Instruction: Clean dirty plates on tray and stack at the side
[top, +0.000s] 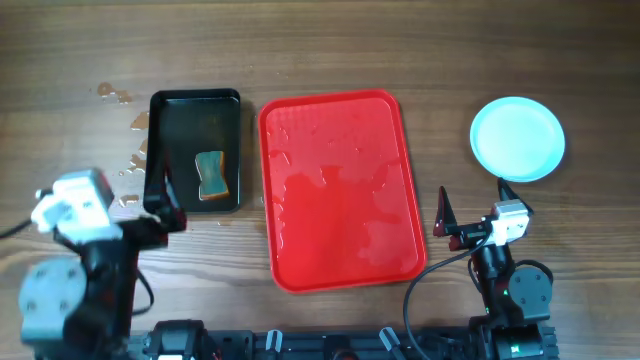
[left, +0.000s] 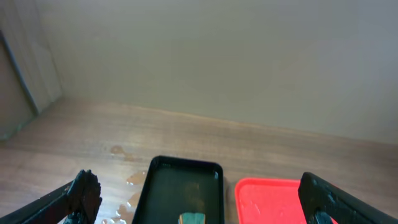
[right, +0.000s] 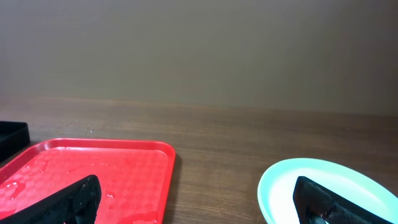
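Where the two arms sit at the near edge of the wooden table, both claws stand with fingers spread wide and nothing between them; left gripper, near-left, one finger showing over the near-left corner of the black tray, empty; right gripper, near-right, over bare wood between the right rim of the red tray and the plates, touching neither, empty; the plates lie just beyond its right finger and further from the arm base. Black tray, left of centre: contains one sponge, green and orange, in its near half, right of middle. Red tray, centre, beside the black tray with a narrow gap: contains a film of water and scattered droplets. Plates, far right, on the bare table, well apart from the red tray: from above a single pale cyan disc, number stacked cannot be told. Puddles on the wood left of the black tray. Left wrist view: the black tray, the sponge's top edge and a corner of the red tray, not the plates; right wrist view: the red tray's far right corner and the plate rim at right; only the overhead view holds all items together
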